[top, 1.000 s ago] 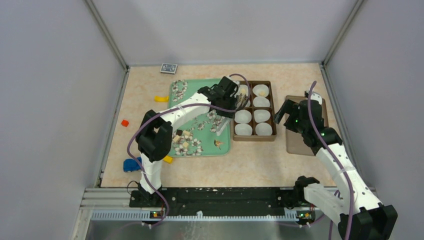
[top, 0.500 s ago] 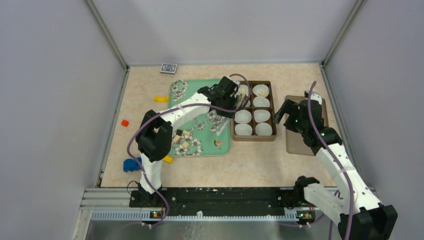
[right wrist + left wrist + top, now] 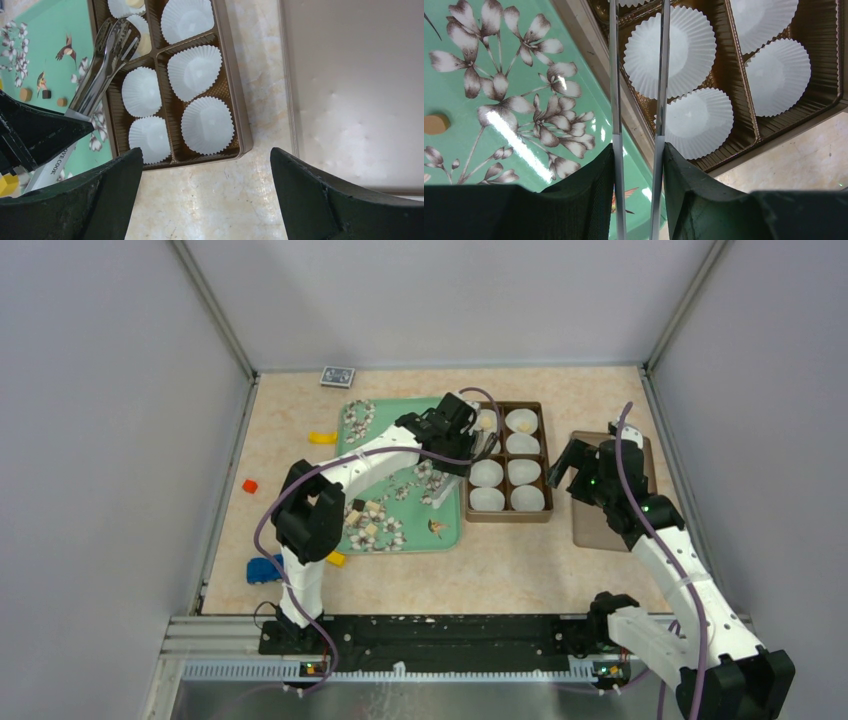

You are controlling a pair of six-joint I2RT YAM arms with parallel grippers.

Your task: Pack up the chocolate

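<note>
Pinching a pair of metal tongs point(image 3: 663, 75) in my left pincer point(image 3: 638, 150), fingers snug against both arms. The tips hang over the left column of the brown box point(image 3: 234, 95) of white paper cups point(image 3: 194, 70). Most of the chocolate point(image 3: 46, 93) is back on the green tray point(image 3: 45, 25), out toward the handle end of the tongs and well apart from the tips. One tan bit looks like it's in the cup right under them. Meanwhile my right pincer point(image 3: 206, 152) is spread wide with nothing in it, just off the box's right side, beside the flat lid point(image 3: 350, 75).
</note>
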